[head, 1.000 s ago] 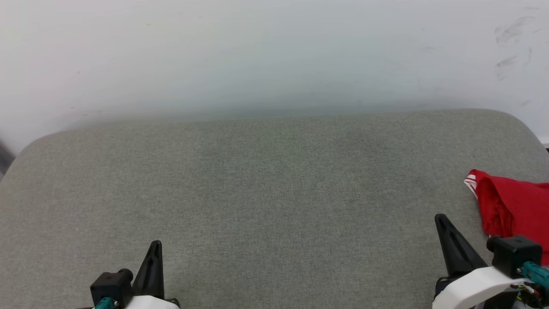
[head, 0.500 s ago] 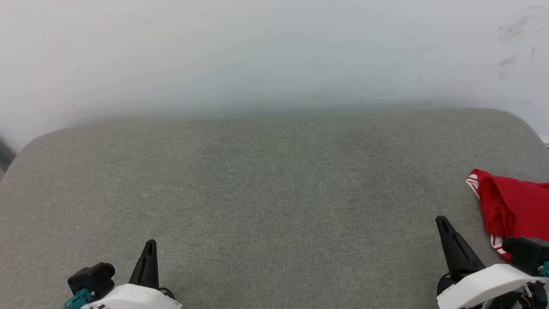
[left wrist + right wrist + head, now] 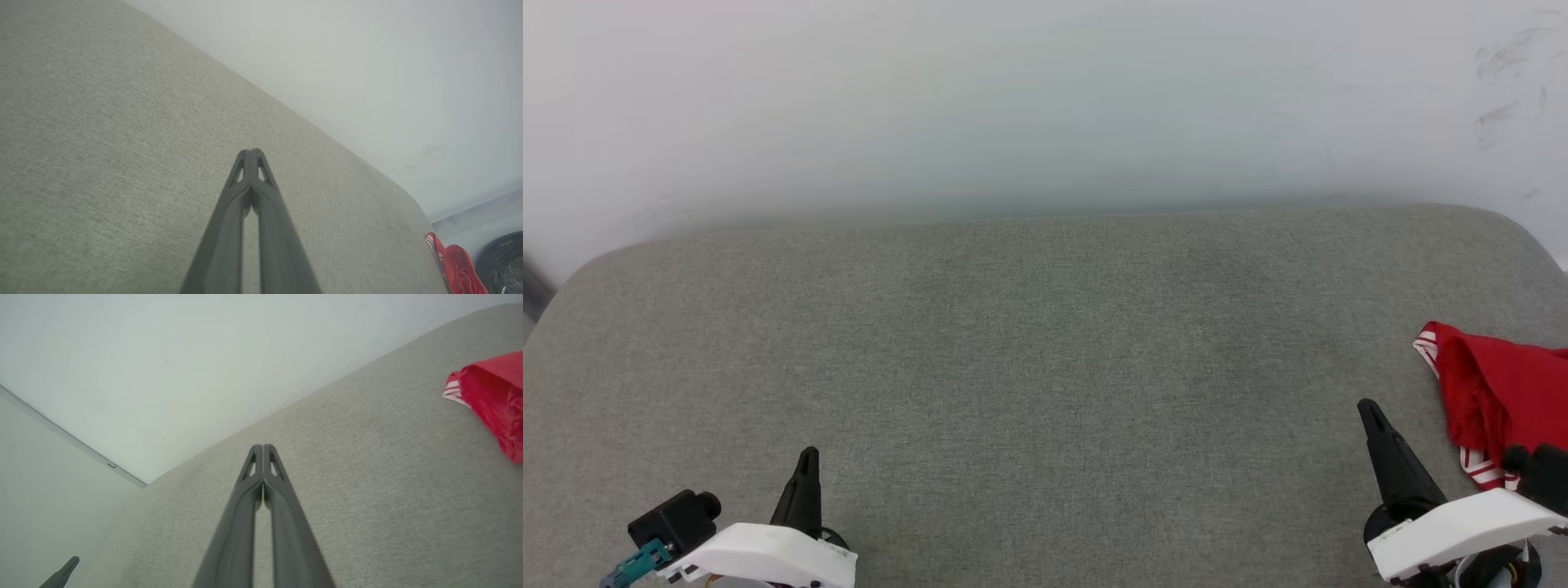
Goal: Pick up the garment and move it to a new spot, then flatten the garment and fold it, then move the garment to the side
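Note:
The garment (image 3: pixel 1503 388) is a crumpled red shirt with red-and-white striped trim, lying at the far right edge of the grey cushioned surface (image 3: pixel 1045 359). It also shows at the right in the right wrist view, as the garment (image 3: pixel 496 396), and at the bottom right of the left wrist view, as the garment (image 3: pixel 455 265). My right gripper (image 3: pixel 1368 408) is shut and empty, a little to the left of the garment. My left gripper (image 3: pixel 808 454) is shut and empty at the lower left. Both pairs of fingertips are pressed together, as shown by the left gripper (image 3: pixel 250 152) and the right gripper (image 3: pixel 262 447).
A pale wall (image 3: pixel 1045 98) rises behind the cushion's far edge. A dark round object (image 3: pixel 502 261) sits off the cushion's right end, low beside the garment. The cushion's corners are rounded.
Both arms have turned almost in place near the lower corners of the head view. The right wrist now covers less of the garment, showing its striped hem. The garment itself has not moved.

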